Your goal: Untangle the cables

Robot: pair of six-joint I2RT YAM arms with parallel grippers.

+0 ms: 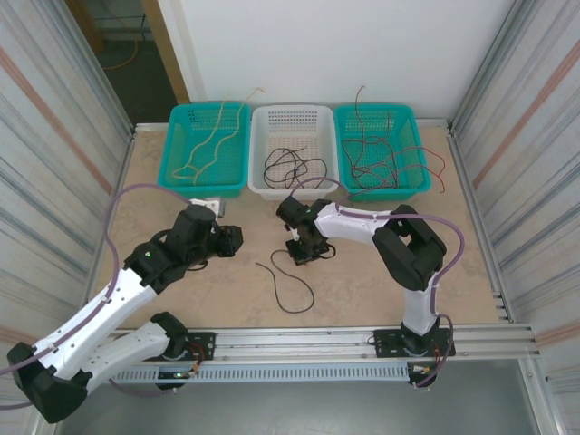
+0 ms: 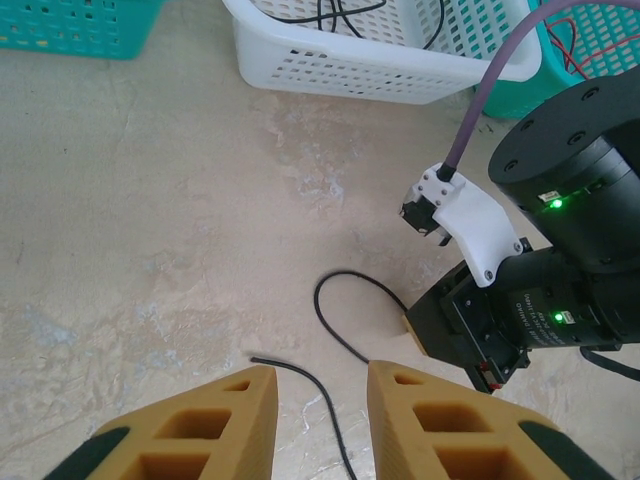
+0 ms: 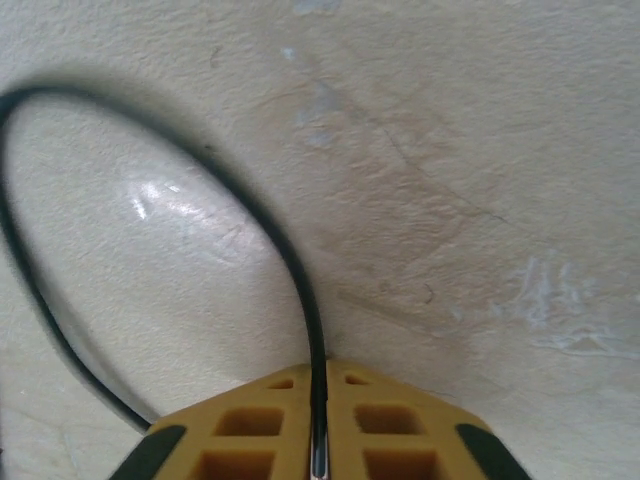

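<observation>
Right wrist view reveals right tool [image 3: 318, 374] pinching the black cable [image 3: 309, 300]; left tool [image 2: 322, 378] parted, empty

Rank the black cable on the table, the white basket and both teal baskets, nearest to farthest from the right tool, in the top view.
1. The black cable, pinched in the right tool, looping toward the near edge.
2. The white basket, straight behind it, mid-row.
3. The right teal basket and the left teal basket, diagonally behind on either side: too close to call.

Cable [image 1: 314, 295] on table [image 1: 217, 290], baskets [image 1: 294, 191] behind
</observation>
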